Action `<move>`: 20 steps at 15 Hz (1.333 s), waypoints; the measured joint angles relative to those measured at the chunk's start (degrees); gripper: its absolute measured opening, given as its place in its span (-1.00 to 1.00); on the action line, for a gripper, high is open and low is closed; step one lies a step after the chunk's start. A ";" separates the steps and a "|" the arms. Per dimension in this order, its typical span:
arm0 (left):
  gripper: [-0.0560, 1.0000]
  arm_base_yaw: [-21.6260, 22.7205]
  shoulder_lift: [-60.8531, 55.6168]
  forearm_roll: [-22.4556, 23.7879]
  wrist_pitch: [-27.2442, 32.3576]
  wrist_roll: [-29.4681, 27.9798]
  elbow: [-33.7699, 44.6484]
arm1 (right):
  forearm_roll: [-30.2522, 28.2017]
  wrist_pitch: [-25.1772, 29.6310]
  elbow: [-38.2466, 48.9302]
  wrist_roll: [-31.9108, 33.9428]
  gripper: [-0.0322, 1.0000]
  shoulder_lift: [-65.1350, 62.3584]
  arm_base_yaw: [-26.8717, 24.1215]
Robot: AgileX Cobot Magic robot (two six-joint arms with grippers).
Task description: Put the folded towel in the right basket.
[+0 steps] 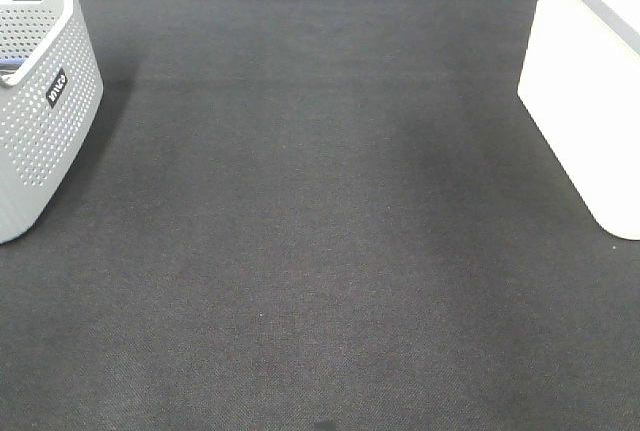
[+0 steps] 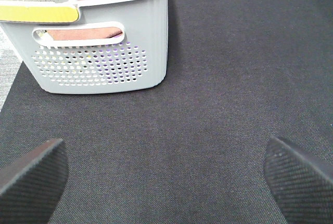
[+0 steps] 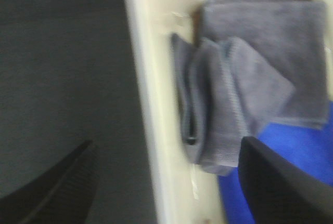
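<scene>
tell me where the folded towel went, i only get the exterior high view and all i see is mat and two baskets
Observer: In the right wrist view, the folded towel lies inside the white basket, close against its wall.
Operator: is the right hand holding it
Observer: No. The right hand is open above the basket's wall and grips nothing.
</scene>
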 joint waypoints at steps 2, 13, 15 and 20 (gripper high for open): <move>0.94 0.00 0.00 0.00 0.00 0.00 0.00 | 0.00 0.00 0.00 0.11 0.42 -1.72 4.41; 0.94 0.00 0.00 0.00 0.00 0.00 0.00 | -2.58 -0.11 39.65 0.52 0.42 -31.63 9.91; 0.94 0.00 0.00 0.00 0.00 0.00 0.00 | -2.58 -0.11 53.23 0.52 0.42 -43.09 9.91; 0.94 0.00 0.00 0.00 0.00 0.00 0.00 | -2.58 0.00 76.89 0.52 0.42 -72.25 9.91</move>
